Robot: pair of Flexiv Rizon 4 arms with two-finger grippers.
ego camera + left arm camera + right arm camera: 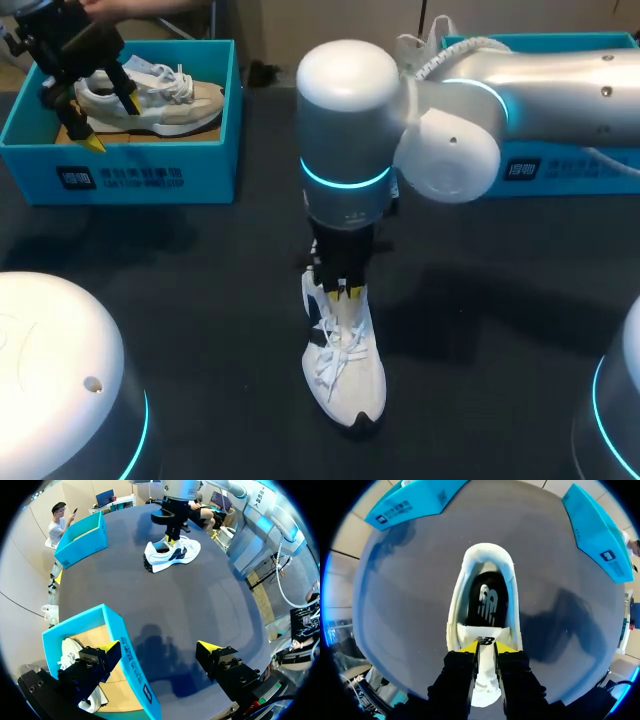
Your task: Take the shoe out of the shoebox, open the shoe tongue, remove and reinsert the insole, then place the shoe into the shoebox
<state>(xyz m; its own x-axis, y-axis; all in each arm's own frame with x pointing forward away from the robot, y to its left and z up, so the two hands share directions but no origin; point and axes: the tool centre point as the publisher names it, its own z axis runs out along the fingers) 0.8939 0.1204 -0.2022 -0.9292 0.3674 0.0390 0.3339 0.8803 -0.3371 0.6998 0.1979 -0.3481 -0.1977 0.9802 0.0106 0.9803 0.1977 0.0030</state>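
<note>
A white shoe stands on the dark table at the middle, toe toward the front edge. My right gripper comes down onto it from above. In the right wrist view that gripper is shut on the white shoe tongue, and the black insole shows inside the shoe's opening ahead of the fingers. My left gripper hangs open over the blue shoebox at the back left, one finger above the box, the other above the table beside it. A second pale shoe lies in that box.
Another blue shoebox stands at the back right, partly hidden behind my right arm. From the left wrist, the near box wall runs between the fingers and the far box sits beyond the shoe.
</note>
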